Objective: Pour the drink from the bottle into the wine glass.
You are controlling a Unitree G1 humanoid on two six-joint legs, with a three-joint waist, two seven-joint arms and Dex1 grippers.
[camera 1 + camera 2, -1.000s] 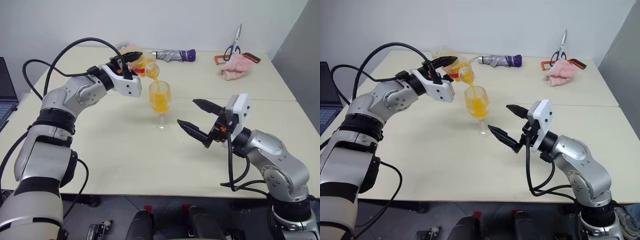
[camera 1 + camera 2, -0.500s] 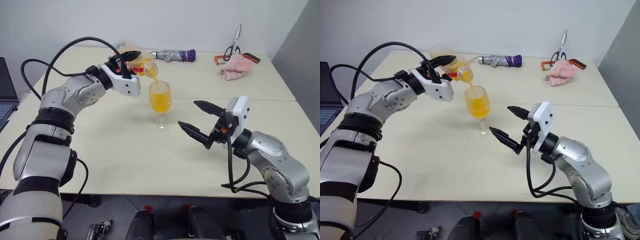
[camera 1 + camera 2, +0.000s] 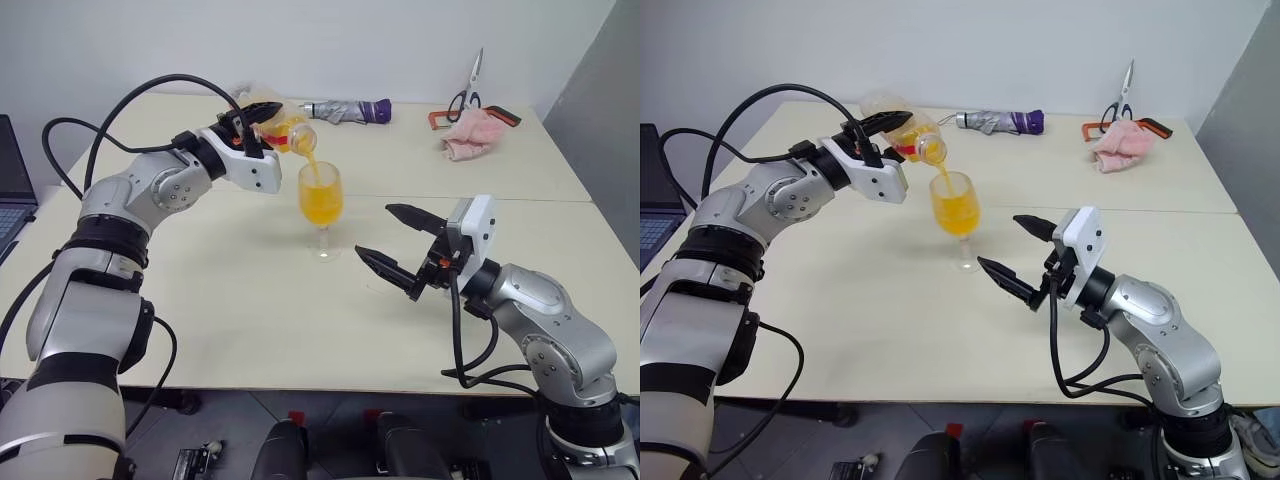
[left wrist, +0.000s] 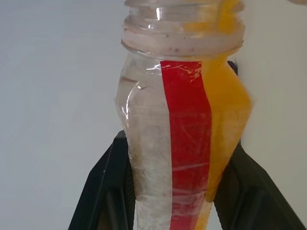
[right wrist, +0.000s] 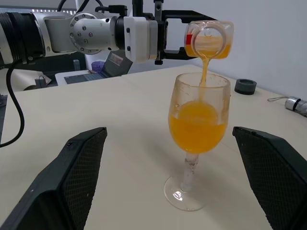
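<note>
The left gripper [image 3: 262, 113] is clamped on the bottle [image 3: 287, 131], holding it tipped nearly level with its open mouth above the rim of the glass [image 3: 321, 205]. A thin stream of orange drink [image 5: 197, 124] runs from the mouth into the bowl, which is more than half full; some drink sits in the lower side of the bottle beside its red label strip. The glass stands upright on the table [image 3: 250, 300], near the middle. The right gripper [image 3: 392, 243] hovers just beside the glass on the right, level with the stem, its fingers spread wide with nothing between them. At the far edge of the table lie a folded umbrella [image 3: 348, 109], scissors [image 3: 466, 92] and a pink cloth [image 3: 468, 133].
</note>
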